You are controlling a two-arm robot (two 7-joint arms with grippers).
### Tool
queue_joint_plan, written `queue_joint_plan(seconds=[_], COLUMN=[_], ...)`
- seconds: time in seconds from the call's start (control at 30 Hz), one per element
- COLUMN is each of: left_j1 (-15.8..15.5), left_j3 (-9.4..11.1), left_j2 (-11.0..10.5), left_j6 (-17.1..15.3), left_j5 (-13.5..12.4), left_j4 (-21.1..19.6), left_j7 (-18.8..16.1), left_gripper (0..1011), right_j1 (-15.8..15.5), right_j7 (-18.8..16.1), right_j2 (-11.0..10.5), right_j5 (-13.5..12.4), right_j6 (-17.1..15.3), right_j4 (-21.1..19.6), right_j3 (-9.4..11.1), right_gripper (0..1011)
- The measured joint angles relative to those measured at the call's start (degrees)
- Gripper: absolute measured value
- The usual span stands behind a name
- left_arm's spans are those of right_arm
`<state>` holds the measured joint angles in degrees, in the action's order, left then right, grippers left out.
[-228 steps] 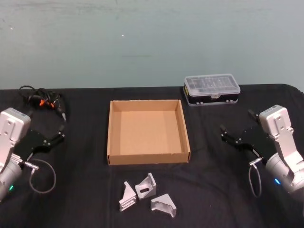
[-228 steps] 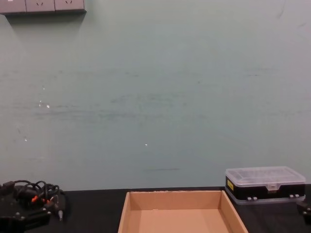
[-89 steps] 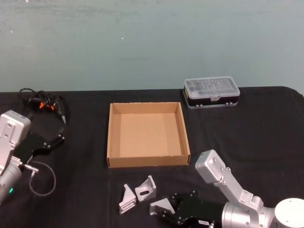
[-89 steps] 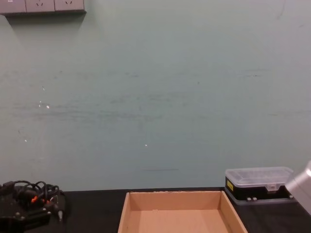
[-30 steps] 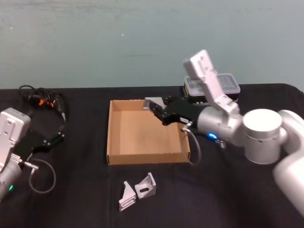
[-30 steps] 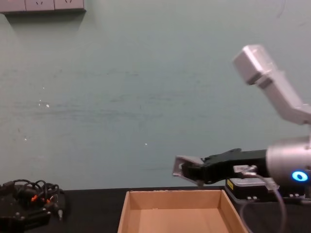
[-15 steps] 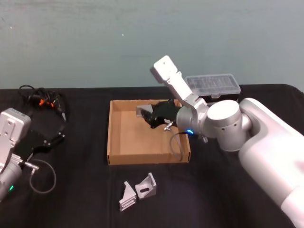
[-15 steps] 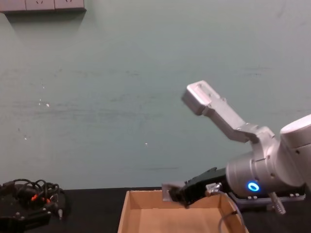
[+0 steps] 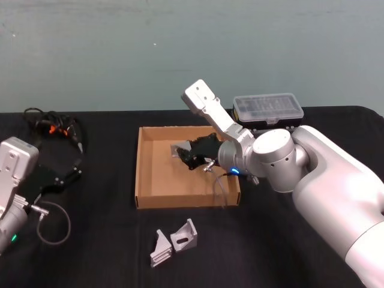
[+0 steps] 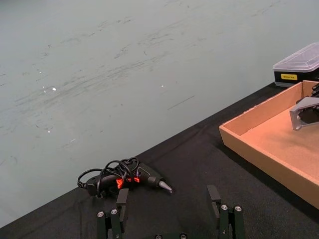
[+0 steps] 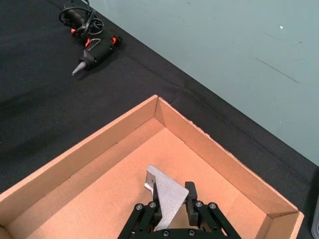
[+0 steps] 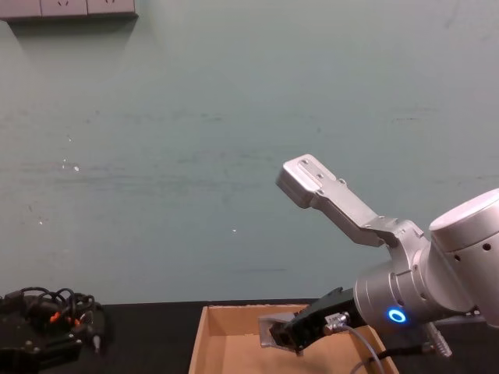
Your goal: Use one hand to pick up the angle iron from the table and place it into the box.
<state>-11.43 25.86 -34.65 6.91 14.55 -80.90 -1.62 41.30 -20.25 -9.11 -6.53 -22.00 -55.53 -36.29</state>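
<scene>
— Angle iron (image 11: pixel 166 191)?
— Pinched in the right claw (image 11: pixel 174 200), low inside the box (image 9: pixel 142 180), toward its far wall. Touching the floor or not: cannot tell.
— Left claw (image 10: pixel 167 199)?
— Spread wide, parked over the desk (image 9: pixel 96 252) at the left, well apart from the box.
— Elsewhere?
— Two more brackets (image 9: pixel 174 243) on the desk before the box.

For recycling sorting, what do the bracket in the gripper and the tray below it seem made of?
Angle iron, clamped in the jaws of the right gripper over the box: metal, perhaps aluminium or steel, matte silver-grey with dull sheen. Box: plain tan cardboard, matte, folded walls. Left gripper sits parked at the left of the table.
</scene>
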Motion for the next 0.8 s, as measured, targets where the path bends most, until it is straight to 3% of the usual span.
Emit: queue_joint_plan(seconds=[0.2, 0.8], left_j1=[0.0, 0.0], left_j3=[0.0, 0.0], left_j2=[0.0, 0.0], left_j6=[0.0, 0.0], left_j5=[0.0, 0.0], left_j4=[0.0, 0.0], left_j7=[0.0, 0.0], left_gripper=[1000, 1000], right_j1=[-0.1, -0.3], right_j7=[-0.1, -0.1], right_j2=[-0.1, -0.3], right_j5=[-0.2, -0.4], right_j6=[0.2, 0.4], right_j4=[-0.3, -0.7], right_j3=[0.1, 0.2], right_gripper=[283, 814])
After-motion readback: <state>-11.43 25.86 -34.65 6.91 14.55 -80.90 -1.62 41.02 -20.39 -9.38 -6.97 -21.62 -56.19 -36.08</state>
